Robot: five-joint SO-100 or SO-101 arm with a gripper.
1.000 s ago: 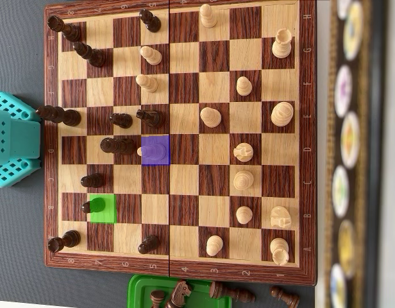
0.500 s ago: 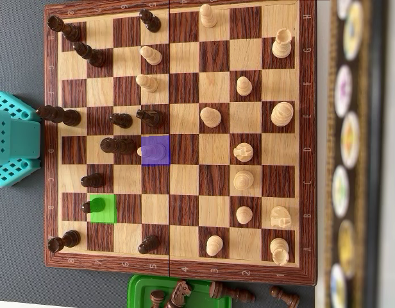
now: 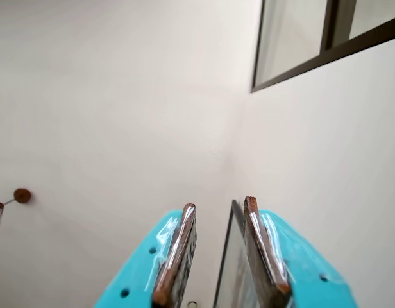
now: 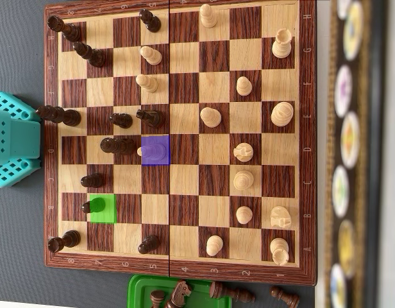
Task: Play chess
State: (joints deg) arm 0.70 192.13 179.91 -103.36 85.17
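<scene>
The wooden chessboard (image 4: pixel 178 268) fills the overhead view, with dark pieces mostly on its left half and light pieces on its right half. A purple marked square (image 4: pixel 160 159) holds a light pawn (image 4: pixel 146 151). A green marked square (image 4: pixel 106 213) holds a dark pawn (image 4: pixel 90 206). The arm's teal base (image 4: pixel 15 138) sits at the board's left edge; the gripper itself does not show there. In the wrist view my gripper (image 3: pixel 220 204) points up at white walls, its teal jaws nearly shut with nothing between the brown pads (image 3: pixel 178 250).
A green tray (image 4: pixel 143 289) below the board holds several captured dark pieces; more dark pieces (image 4: pixel 284 296) lie beside it. A blurred dark strip with round discs (image 4: pixel 348 154) runs along the right. The wrist view shows a dark window frame (image 3: pixel 326 51) and a brown wall knob (image 3: pixel 22 195).
</scene>
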